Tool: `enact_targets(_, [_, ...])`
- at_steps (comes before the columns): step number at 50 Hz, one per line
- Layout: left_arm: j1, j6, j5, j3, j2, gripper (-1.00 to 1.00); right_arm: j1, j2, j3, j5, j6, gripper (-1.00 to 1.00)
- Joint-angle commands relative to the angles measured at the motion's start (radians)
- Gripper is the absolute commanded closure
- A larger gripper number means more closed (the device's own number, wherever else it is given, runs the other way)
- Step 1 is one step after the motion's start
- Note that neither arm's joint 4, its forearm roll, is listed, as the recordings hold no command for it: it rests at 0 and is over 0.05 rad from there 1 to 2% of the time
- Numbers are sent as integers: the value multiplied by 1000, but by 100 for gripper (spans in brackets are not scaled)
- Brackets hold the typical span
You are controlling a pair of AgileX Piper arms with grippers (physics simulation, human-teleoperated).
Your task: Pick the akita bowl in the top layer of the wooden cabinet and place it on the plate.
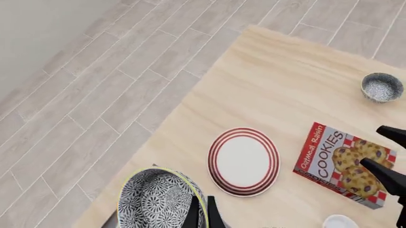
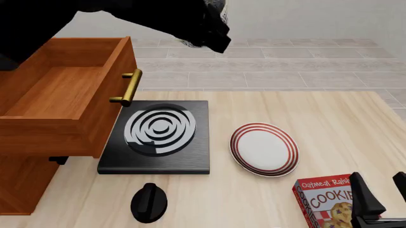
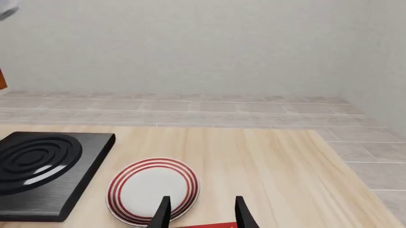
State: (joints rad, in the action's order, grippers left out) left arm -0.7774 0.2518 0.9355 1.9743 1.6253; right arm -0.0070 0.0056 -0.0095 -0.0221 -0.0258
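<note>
Clearly the akita bowl [image 1: 161, 199] is riding in the left pincer [image 1: 203, 214], whose two dark fingers are closing on the bowl's rim, one on each side of the wall, in the left wrist view; the bowl is hanging in the air above the bench [image 2: 317, 118], well clear of its surface. In the front view the left arm is crossing the top of the picture, with only a sliver of the patterned bowl peeking out beside it near the upper edge. Below and to the side, the plate [image 2: 264, 149] with its red rings is lying flat on the bench, bare, just beside the black slab [image 2: 159, 137] carrying grey-white rings. The top layer [image 2: 63, 99] of the wooden cabinet [image 2: 19, 185] is standing pulled out, its brass handle [image 2: 129, 87] jutting over the slab's far corner, and its wooden floor is showing nothing inside. A cookies box [image 2: 323, 199] is lying near the plate toward the near right edge, and the right pincer [image 3: 200, 211] is hovering over it with its fingers spread apart and gripping nothing. A black knob-like thing [image 2: 149, 203] is sitting in front of the slab, and a small grey speckled bowl [image 1: 381, 87] is sitting far off on the bench.
</note>
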Motion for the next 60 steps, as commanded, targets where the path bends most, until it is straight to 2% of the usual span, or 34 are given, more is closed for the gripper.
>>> enact_targets(1, [-58,26,-15,-9,29,100,3,-1,1,-1,-2,-100])
enact_targets(9, [-93,48,6,10,54,100,-2,-1,0,1,0,-100])
enact_targets(14, [-119,78,11,-18,62,100,-4,3,0,7,3,-100])
enact_targets(23, [-177,83,49,0,97,100,-7,8,1,15,6,-100])
enact_targets(39, [-211,115,28,-41,124,100,-7,-2,0,11,13,-100])
enact_targets(60, [-248,111,-31,-102,166,100,-6,19,1,30,11,-100])
